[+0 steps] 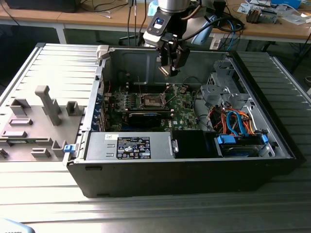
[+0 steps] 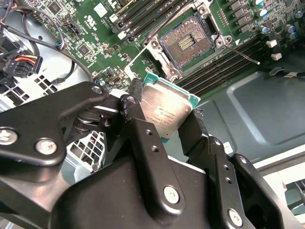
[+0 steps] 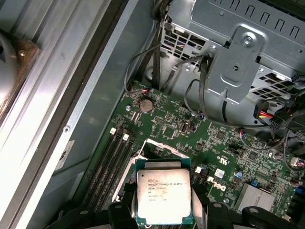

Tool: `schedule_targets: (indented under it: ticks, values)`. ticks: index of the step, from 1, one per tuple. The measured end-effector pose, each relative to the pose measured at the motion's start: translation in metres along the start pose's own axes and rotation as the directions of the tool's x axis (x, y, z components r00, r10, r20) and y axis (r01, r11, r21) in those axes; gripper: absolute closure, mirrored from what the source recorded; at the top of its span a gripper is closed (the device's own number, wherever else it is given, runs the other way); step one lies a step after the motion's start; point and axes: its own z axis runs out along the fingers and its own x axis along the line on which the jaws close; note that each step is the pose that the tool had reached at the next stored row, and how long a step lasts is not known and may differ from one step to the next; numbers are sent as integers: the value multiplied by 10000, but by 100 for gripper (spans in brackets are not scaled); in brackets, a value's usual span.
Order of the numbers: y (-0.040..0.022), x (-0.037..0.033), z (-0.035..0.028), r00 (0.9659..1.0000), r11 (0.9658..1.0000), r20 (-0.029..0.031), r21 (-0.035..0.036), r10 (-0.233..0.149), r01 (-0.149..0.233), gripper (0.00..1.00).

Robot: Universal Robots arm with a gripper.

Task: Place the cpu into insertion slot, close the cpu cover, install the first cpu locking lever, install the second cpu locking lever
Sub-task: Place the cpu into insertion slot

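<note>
My gripper hangs above the open computer case, shut on the cpu, a flat silver-topped chip on a green base. In both wrist views black fingers clamp the chip's two opposite edges, and the cpu is face up. The insertion slot lies uncovered on the green motherboard, its dark pin field showing, a short way off from the chip. In the exterior view the insertion slot sits below my gripper and toward that view's left. The thin silvery cpu cover shows just past the chip, raised off the socket. A thin lever rod stands free beside the socket.
Long memory slots flank the socket. A black expansion card lies in front of it, with the labelled power supply nearer still. A metal drive cage and bundled cables crowd the exterior view's right. A grey fixture tray sits outside the case.
</note>
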Motion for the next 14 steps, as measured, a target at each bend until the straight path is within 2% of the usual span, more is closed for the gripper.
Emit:
schedule_targets:
  ticks: [14]
  values:
    - [0, 0, 3, 10000, 10000, 4, 1, 68, -68, 45]
